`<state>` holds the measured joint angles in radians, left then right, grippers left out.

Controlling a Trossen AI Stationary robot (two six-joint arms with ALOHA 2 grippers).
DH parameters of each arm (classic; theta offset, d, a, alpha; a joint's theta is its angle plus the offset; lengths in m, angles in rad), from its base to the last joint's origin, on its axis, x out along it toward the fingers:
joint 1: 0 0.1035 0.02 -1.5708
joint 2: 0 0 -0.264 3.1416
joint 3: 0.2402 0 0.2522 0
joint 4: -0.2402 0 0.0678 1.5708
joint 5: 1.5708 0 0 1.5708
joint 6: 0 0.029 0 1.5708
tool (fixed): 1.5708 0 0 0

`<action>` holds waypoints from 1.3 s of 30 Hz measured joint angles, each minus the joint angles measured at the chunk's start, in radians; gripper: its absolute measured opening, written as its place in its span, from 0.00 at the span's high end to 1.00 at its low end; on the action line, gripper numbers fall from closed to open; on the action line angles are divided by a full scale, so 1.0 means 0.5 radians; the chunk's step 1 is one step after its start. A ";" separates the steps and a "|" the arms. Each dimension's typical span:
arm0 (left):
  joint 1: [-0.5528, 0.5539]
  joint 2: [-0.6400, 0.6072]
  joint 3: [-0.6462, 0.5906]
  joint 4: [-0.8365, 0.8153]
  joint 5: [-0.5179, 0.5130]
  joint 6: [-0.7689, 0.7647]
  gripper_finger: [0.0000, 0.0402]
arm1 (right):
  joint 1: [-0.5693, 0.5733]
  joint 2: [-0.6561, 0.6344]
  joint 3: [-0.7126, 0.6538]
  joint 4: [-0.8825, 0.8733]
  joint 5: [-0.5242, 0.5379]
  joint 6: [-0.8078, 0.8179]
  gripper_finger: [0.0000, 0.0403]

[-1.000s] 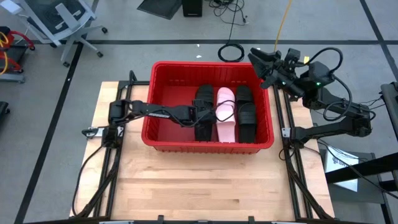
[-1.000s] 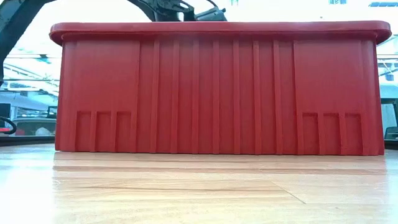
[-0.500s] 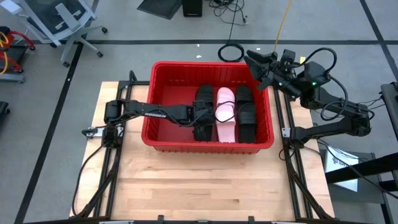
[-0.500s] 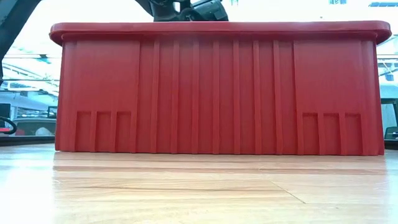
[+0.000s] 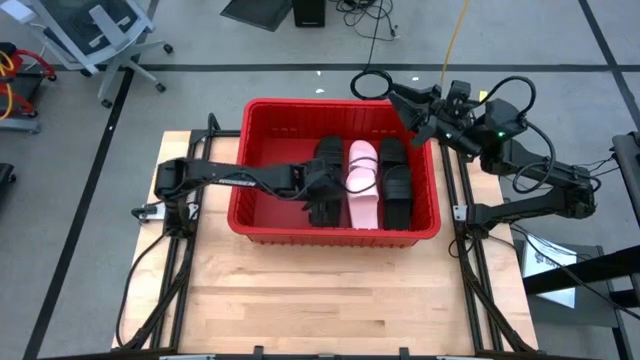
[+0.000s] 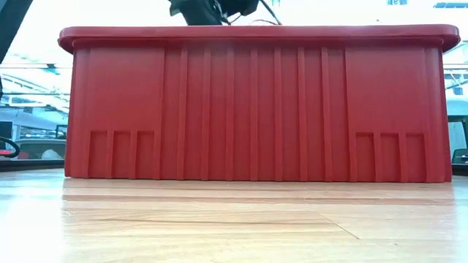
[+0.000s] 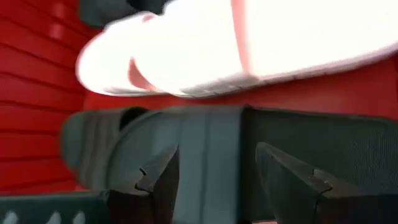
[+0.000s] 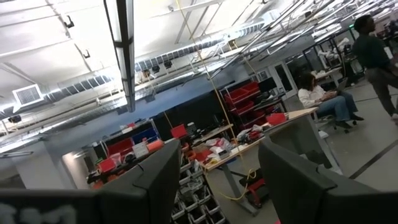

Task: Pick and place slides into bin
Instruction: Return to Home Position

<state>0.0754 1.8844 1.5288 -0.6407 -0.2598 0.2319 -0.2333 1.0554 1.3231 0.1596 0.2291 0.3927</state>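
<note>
- One red bin, toward 12 o'clock on the one wooden table
- Three slides countable in the bin: one pink slide mid-bin, a first black slide at its 9 o'clock, a second black slide at its 3 o'clock; any stacked beneath not countable
- Two arms, two grippers: left gripper with fingers apart over the slides, right gripper with fingers apart at the bin's 2 o'clock corner
- Two people in the room beyond: one seated person, one standing person
- One office chair at 11 o'clock, one cable coil at 12 o'clock, both on the floor
</note>
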 joint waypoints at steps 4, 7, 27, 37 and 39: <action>-0.004 -0.065 0.000 -0.013 -0.007 -0.034 0.49 | 0.000 0.002 0.000 -0.005 0.001 0.007 0.49; -0.013 -0.135 0.000 -0.028 -0.008 -0.060 0.49 | 0.001 0.002 0.000 -0.007 -0.001 0.014 0.49; -0.172 -0.740 0.001 -0.002 -0.059 -0.228 0.49 | 0.117 0.072 0.000 0.037 0.005 0.014 0.49; -0.295 -1.082 0.001 0.015 -0.061 -0.353 0.49 | 0.117 0.204 0.001 0.480 0.003 0.075 0.49; -0.319 -1.148 0.001 0.029 -0.062 -0.400 0.49 | 0.117 0.205 0.002 0.504 0.003 0.075 0.49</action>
<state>-0.0839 1.3106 1.5291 -0.6263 -0.2906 0.0320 -0.1745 1.1577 1.3239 0.4117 0.2306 0.4303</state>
